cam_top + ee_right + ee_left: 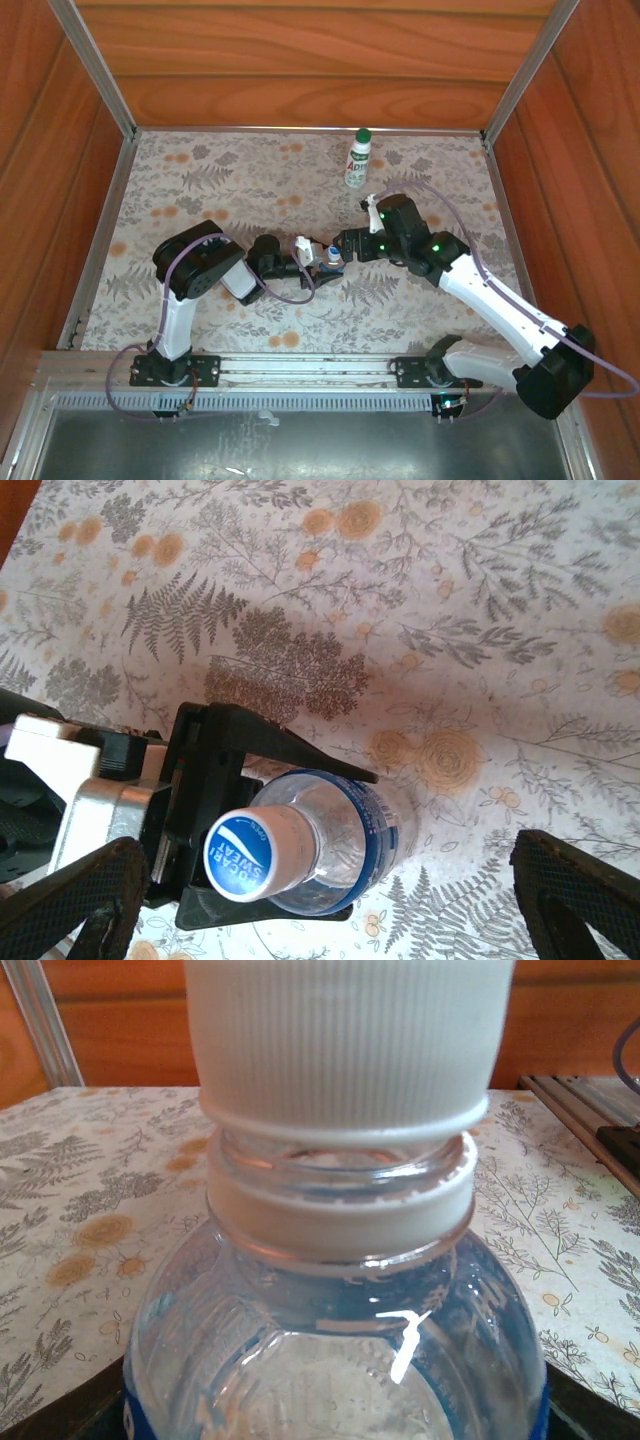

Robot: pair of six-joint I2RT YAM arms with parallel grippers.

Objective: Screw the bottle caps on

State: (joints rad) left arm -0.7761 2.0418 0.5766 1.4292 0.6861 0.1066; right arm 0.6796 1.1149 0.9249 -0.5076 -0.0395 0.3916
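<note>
Flowery cloth covers the table [200, 170]. From above, the left gripper [318, 258] squeezes the clear bottle [331, 256]. The right gripper [347, 245] is just beside it, and the white bottle [357, 160] stands well behind. In the left wrist view, the cap [345, 1040] sits on top. In the right wrist view, the right fingers [70, 900] are spread wide, with the bottle between them.

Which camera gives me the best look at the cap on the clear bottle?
Left wrist: the cap is close and side-on, ribs and neck ring sharp. Right wrist shows its printed top from above; top external, a small dot.
</note>
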